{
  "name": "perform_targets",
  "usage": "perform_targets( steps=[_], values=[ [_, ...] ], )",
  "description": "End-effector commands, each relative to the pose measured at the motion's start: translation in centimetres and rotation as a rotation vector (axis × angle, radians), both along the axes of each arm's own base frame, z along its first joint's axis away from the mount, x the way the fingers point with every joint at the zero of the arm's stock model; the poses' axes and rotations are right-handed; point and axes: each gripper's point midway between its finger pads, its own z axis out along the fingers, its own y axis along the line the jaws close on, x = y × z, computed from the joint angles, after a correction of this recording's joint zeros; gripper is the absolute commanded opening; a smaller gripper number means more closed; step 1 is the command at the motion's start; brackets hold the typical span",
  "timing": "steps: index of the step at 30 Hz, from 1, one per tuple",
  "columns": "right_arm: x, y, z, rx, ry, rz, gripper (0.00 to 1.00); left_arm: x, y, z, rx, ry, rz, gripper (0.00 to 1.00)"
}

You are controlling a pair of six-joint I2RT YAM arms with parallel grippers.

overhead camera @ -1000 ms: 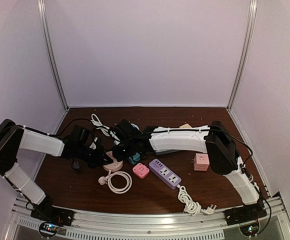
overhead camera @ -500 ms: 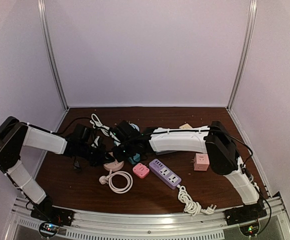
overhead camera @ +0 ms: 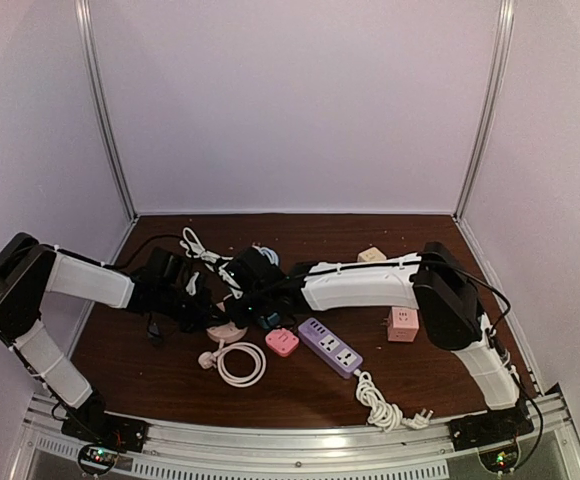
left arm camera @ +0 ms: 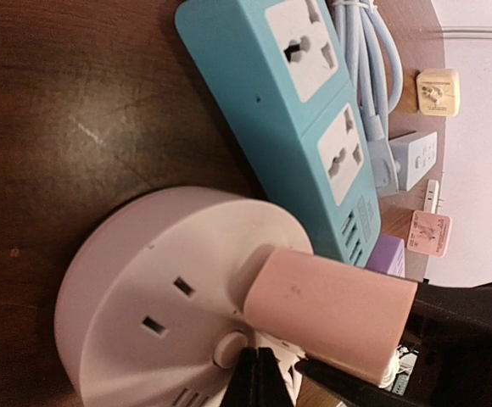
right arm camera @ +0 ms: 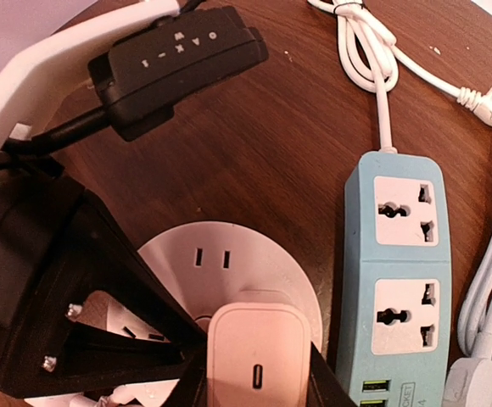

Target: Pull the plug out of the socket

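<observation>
A pink block-shaped plug [right arm camera: 257, 339] stands in a round pale pink socket [right arm camera: 229, 263] on the dark wooden table. My right gripper [right arm camera: 259, 377] is shut on the plug, one black finger on each of its sides. In the left wrist view the plug [left arm camera: 331, 309] sits flush against the socket [left arm camera: 144, 288] face, with no prongs showing. My left gripper [left arm camera: 252, 377] is shut and empty, its joined tips resting on the socket beside the centre button. From above, both grippers meet over the socket [overhead camera: 226, 331], the left [overhead camera: 208, 314] and the right [overhead camera: 248, 300].
A blue power strip [right arm camera: 399, 280] lies right beside the socket, white cables [right arm camera: 373, 59] behind it. A cream adapter [right arm camera: 174, 64] lies at the far side. Nearer the front are a pink cube [overhead camera: 282, 341], a purple strip [overhead camera: 331, 346], a coiled white cord [overhead camera: 238, 362] and another pink cube [overhead camera: 402, 324].
The left arm has shifted slightly right toward the socket. The right forearm has moved a little toward the front. Both grips look the same.
</observation>
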Motion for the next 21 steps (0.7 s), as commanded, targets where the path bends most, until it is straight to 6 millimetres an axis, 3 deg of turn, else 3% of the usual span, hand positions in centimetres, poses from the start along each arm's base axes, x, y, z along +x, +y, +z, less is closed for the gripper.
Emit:
perform_targets(
  steps=[1, 14, 17, 21],
  values=[
    [-1.6, 2.3, 7.5, 0.117, -0.139, 0.066, 0.1, -5.7, 5.6, -7.8, 0.299, 0.269, 0.066, 0.0],
    [-0.6, 1.6, 9.0, 0.223, -0.022, 0.041, 0.08, -5.7, 5.7, -7.6, 0.302, 0.269, 0.071, 0.0],
    [0.3, 0.6, 9.4, 0.222, -0.024, 0.01, 0.08, -5.4, 5.5, -7.3, 0.293, 0.259, 0.07, 0.0],
    [2.8, -2.2, 10.1, 0.251, -0.008, -0.057, 0.08, -4.2, 5.0, -5.8, 0.275, 0.211, 0.063, 0.0]
  ],
)
